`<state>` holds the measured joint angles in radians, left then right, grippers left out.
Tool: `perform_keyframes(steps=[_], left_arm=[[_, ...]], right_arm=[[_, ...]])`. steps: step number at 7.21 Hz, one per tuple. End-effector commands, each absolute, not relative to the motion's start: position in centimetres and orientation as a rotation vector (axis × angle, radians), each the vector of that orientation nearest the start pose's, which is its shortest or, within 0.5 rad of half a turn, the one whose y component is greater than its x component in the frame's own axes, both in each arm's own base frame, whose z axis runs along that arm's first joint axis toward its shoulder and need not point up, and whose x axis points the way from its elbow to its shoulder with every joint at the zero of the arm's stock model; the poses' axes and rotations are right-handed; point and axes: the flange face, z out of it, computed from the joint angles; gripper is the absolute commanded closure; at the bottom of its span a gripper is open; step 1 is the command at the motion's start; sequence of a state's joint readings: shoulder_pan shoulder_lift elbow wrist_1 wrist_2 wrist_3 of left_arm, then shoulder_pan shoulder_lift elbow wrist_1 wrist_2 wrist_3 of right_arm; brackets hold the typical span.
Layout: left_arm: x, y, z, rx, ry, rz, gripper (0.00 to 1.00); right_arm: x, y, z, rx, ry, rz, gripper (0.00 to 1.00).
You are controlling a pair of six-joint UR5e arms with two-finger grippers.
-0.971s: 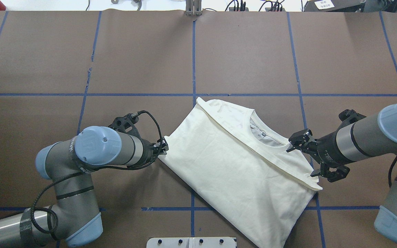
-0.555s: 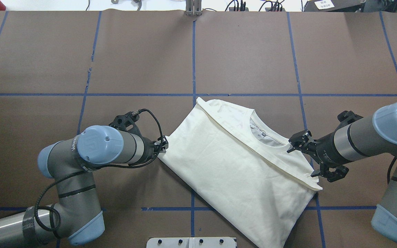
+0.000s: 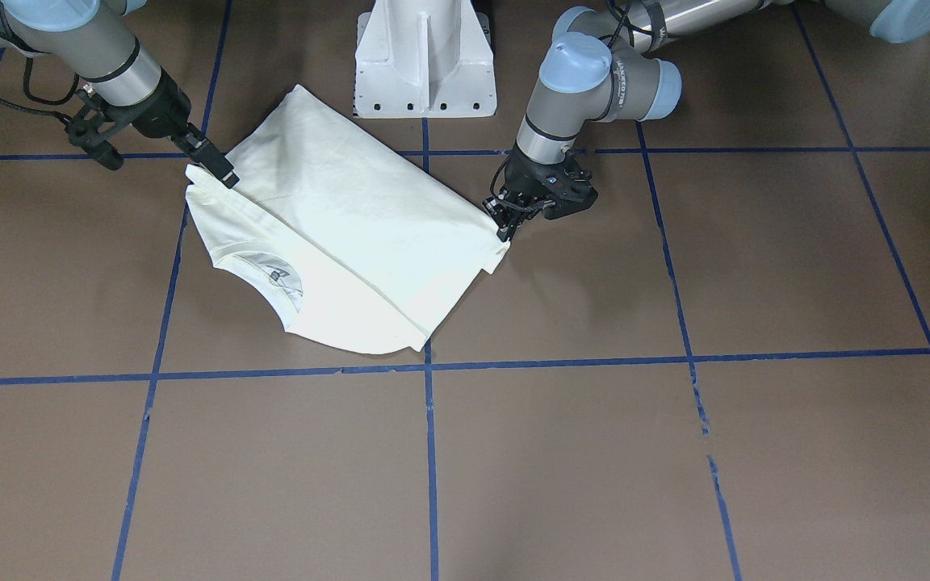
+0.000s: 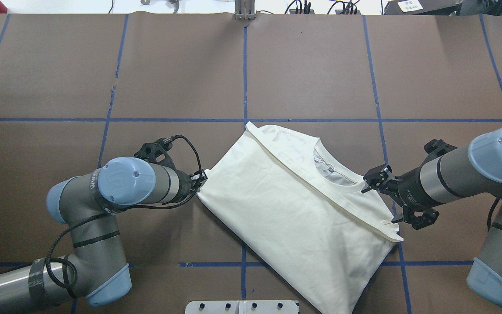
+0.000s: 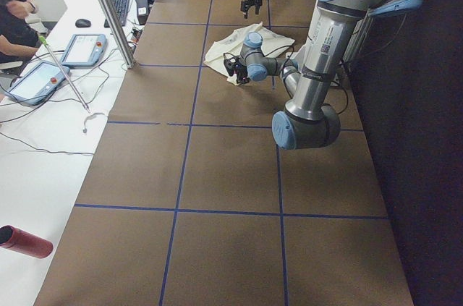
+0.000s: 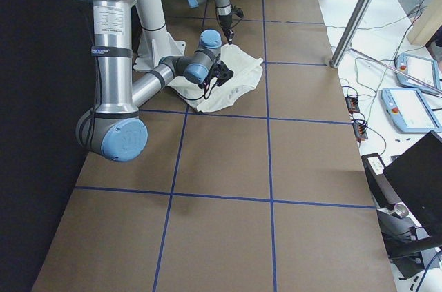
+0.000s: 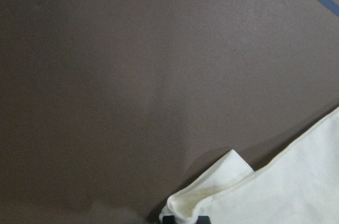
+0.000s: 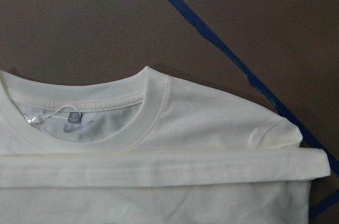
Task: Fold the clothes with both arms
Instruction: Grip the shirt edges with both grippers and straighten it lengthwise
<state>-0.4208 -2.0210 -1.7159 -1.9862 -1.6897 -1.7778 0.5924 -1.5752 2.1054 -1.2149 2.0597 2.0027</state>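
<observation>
The cream-white shirt (image 4: 294, 213) lies folded on a slant on the brown table, plain side up, its ribbed collar (image 8: 153, 102) and neck label showing. At the shirt's left corner my left gripper (image 4: 201, 179) is low on the table, shut on the cloth; the left wrist view shows the folded corner (image 7: 212, 192) pinched at its fingertips. My right gripper (image 4: 381, 204) is open at the shoulder end beside the collar, one finger near the neck and the other near the folded sleeve edge. No cat print shows.
The white pedestal base (image 3: 425, 60) stands at the near table edge just in front of the shirt. Blue tape lines (image 4: 244, 65) grid the brown table. Tablets (image 5: 79, 49) and a person's arm are on the white side bench past the table's left end.
My left gripper has drawn back a little to the left, and the shirt's left corner and right end have slid that way with it. The right gripper has barely shifted.
</observation>
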Motion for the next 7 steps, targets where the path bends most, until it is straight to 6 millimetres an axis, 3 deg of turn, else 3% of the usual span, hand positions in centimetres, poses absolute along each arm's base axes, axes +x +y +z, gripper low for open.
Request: perform_keyframes(steps=[1,2,3,5,6,7], left_arm=[[50.6,-42.4,29.5,0.118,0.999,-0.463,1.00],[48.0,-47.7,27.8,0.190,1.011,-0.495,1.00],[48.0,-53.1,26.7,0.220,0.992,-0.552,1.00],[50.0,-65.3,24.2,0.293,0.993,-0.615,1.00],[51.4,-68.5,23.0,0.320,1.017,-0.616,1.00],[51.5,-68.6,22.9,0.335,1.024,-0.592,0.64]], right_arm=[[-34.0,-33.7,36.5,-0.360,-0.930,0.737,0.00],[-34.0,-34.0,36.5,-0.329,-0.934,0.752,0.00],[-34.5,-34.5,35.6,-0.317,-0.952,0.750,0.00],[-36.0,-35.4,34.6,-0.312,-0.971,0.743,0.00],[-36.2,-35.5,34.0,-0.292,-0.984,0.748,0.00],[-37.4,-35.7,32.8,-0.262,-1.005,0.744,0.00]])
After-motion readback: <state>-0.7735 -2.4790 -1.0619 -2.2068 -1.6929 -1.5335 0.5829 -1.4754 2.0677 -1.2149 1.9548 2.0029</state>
